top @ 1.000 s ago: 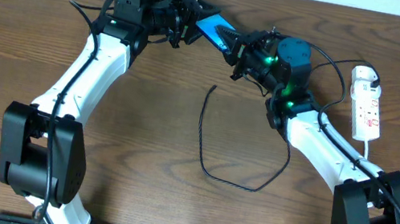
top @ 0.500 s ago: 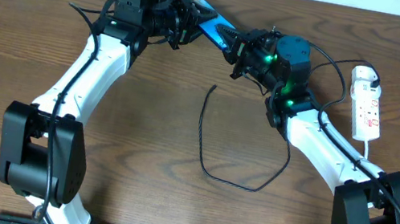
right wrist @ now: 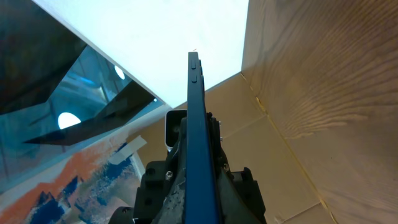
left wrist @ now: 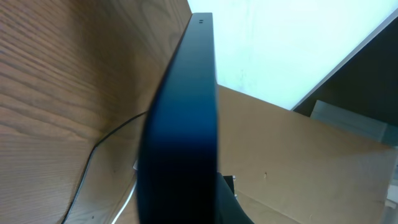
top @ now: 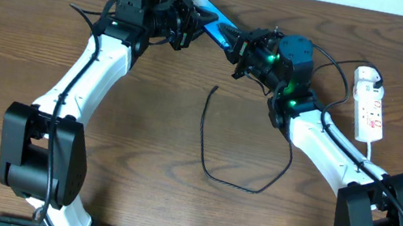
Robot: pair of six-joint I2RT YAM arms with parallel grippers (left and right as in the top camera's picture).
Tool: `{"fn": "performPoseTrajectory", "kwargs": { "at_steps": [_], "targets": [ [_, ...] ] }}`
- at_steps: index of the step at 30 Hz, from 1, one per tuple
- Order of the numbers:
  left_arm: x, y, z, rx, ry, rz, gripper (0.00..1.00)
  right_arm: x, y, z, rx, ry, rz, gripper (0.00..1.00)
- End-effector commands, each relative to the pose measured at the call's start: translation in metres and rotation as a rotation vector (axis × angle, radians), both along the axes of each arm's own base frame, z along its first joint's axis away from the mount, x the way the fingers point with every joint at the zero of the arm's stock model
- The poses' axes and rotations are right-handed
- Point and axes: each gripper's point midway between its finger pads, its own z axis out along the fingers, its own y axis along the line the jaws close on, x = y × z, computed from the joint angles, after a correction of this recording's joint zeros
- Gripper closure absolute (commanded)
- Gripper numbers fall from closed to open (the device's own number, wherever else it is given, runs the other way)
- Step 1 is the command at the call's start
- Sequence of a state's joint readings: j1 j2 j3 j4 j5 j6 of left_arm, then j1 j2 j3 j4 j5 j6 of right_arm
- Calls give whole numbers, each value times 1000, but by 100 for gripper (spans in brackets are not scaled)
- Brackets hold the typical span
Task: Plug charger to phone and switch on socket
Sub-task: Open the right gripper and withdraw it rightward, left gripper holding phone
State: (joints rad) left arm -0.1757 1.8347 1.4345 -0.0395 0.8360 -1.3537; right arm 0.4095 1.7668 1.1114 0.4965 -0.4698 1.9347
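The phone (top: 218, 25), blue-screened, is held off the table at the far middle between both grippers. My left gripper (top: 197, 20) is shut on its left end; in the left wrist view the phone's dark edge (left wrist: 183, 124) fills the middle. My right gripper (top: 239, 45) is shut on its right end; the right wrist view shows the phone (right wrist: 198, 124) edge-on between black fingers (right wrist: 249, 193). The charger cable (top: 238, 186) lies looped on the table, its small free plug (top: 215, 89) below the phone. The white socket strip (top: 370, 104) lies at the right.
The wooden table (top: 140, 136) ends just behind the phone, with a pale wall beyond. The charger cable runs under my right arm (top: 319, 145). The socket's white cord (top: 373, 150) trails toward the front right. A thin dark cable (left wrist: 93, 158) shows in the left wrist view.
The phone has stayed in place, my left gripper closing on its left end. The right gripper, cable and socket have barely moved.
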Motion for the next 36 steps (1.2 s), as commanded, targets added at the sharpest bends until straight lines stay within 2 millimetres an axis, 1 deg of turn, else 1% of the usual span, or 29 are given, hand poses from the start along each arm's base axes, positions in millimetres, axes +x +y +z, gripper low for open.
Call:
{"fn": "performPoseTrajectory", "kwargs": {
  "at_steps": [1,5,9,10,15,18,21,25,28,30,36],
  "targets": [
    [1,1,17,7,-72,-10,92,1,-1,1,-26,-18,-10,98],
    [1,1,17,14,-83,-14,93,1,-1,0,-27,-18,-10,99],
    [0,0,17,28,-109,-29,92,1,-1,0,-45,-40,-6,93],
    [0,0,17,31,-116,-33,92,1,-1,0,-52,-49,-4,88],
    [-1,0,17,45,-145,-54,92,1,-1,0,-76,-77,1,76],
    [-1,0,18,55,-165,-65,93,1,-1,0,-89,-93,4,64],
    [-2,2,19,60,-191,-85,93,1,-2,0,-110,-117,7,52],
    [-3,11,21,59,-227,-112,93,2,-4,-2,-160,-164,16,41],
    [-4,18,24,55,-258,-139,93,3,-10,-12,-218,-167,21,37],
    [-6,23,27,50,-285,-164,93,3,-15,-23,-266,-160,27,37],
    [-12,35,34,29,-356,-230,93,-1,-35,-59,-526,-241,106,37]
  ]
}}
